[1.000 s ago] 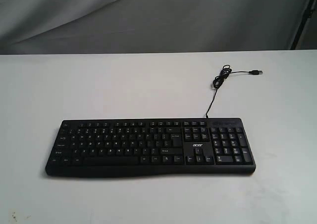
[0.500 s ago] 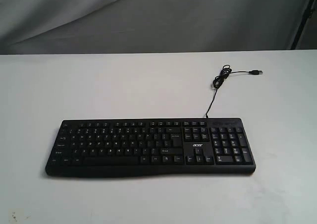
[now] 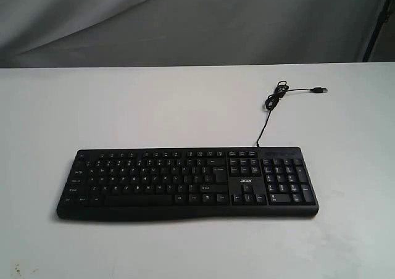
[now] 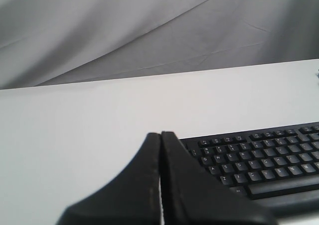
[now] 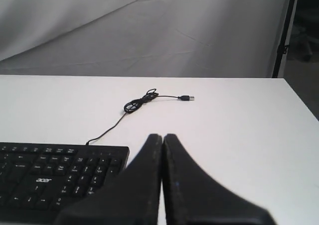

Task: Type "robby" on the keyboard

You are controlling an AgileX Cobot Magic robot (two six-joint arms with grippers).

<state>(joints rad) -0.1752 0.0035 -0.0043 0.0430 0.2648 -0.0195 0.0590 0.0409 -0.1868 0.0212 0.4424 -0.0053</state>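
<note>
My left gripper (image 4: 160, 134) has its fingers pressed together into one blunt tip, near the letter end of the keyboard (image 3: 185, 181), which lies flat on the white table (image 3: 185, 106). It looks light, rigid and apt to skid, so I judge it wants straight-down taps on single keys, no grasp. My right gripper (image 5: 162, 136) is closed likewise by the number pad, with bare table all round and only the loose cable (image 3: 266, 115) trailing behind.

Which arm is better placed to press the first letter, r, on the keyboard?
Left, probably. The left gripper, shut, faces the letter keys of the keyboard; the right gripper, also shut, sits by the number pad end, farther from r.
</note>
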